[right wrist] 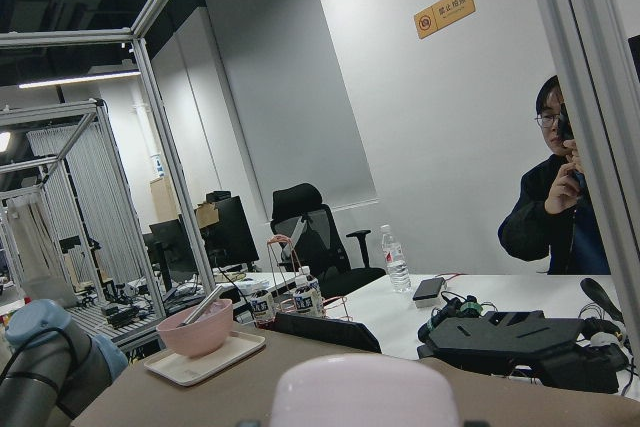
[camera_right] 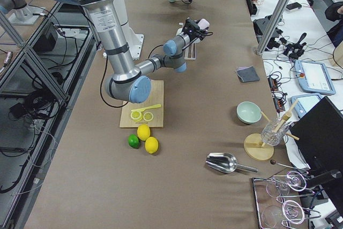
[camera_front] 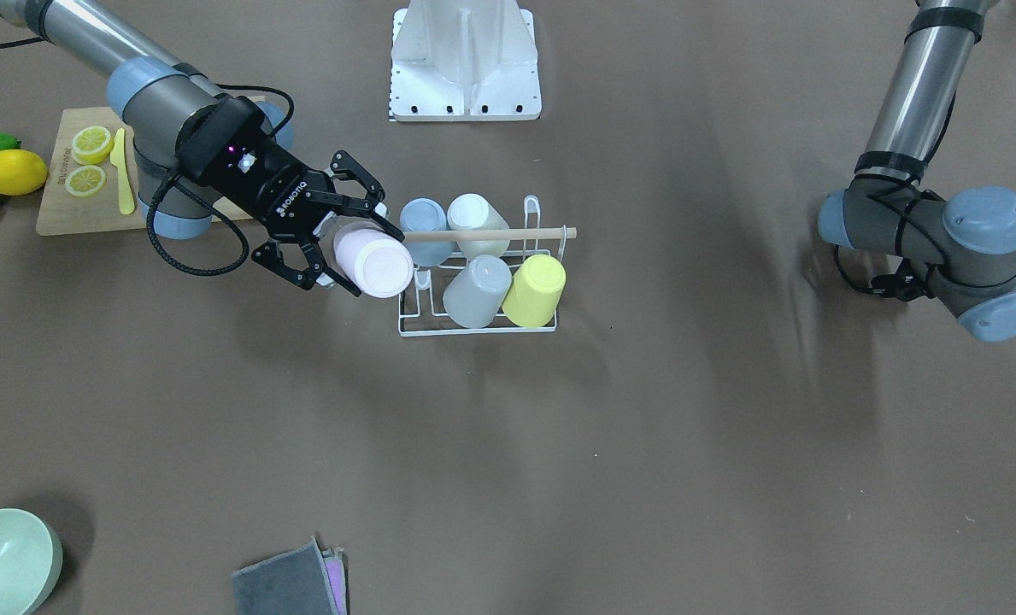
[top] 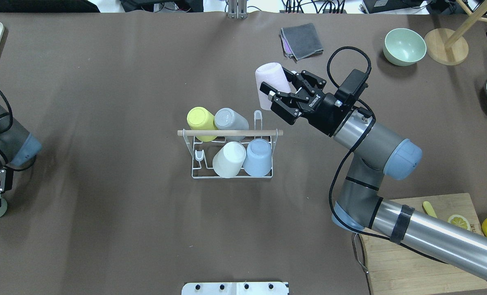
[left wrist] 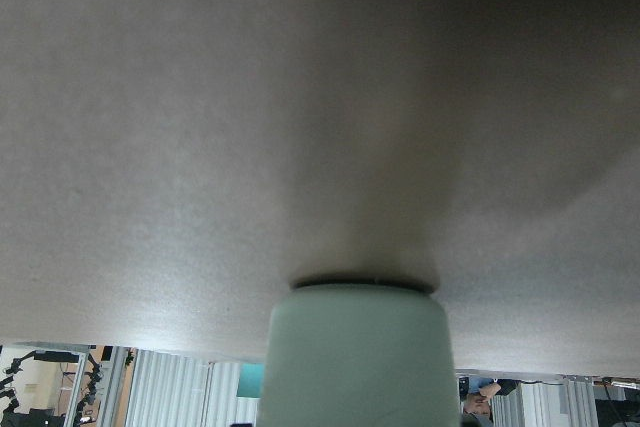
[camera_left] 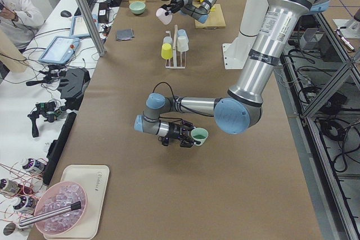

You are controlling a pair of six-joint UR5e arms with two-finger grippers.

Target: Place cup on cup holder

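The cup holder [top: 231, 175] is a white wire rack with a wooden rod handle [top: 229, 132], mid-table. A yellow, a grey, a white and a blue cup sit upside down on its prongs. My right gripper [top: 278, 84] is shut on a pale pink cup [top: 268, 78] and holds it tilted in the air by the rack's end on my right. In the front view the pink cup [camera_front: 375, 263] hangs at the handle's tip. My left gripper [camera_left: 181, 136] is far off on my left, shut on a green cup [camera_left: 199, 135], which shows at the bottom of the left wrist view [left wrist: 358, 357].
A cutting board [camera_front: 63, 209] with lemon slices and a yellow knife lies by the right arm, with lemons [camera_front: 14, 171] and a lime beside it. A green bowl [top: 404, 46] and a grey cloth [top: 301, 40] lie on the far side. The white robot base [camera_front: 465, 64] stands behind the rack.
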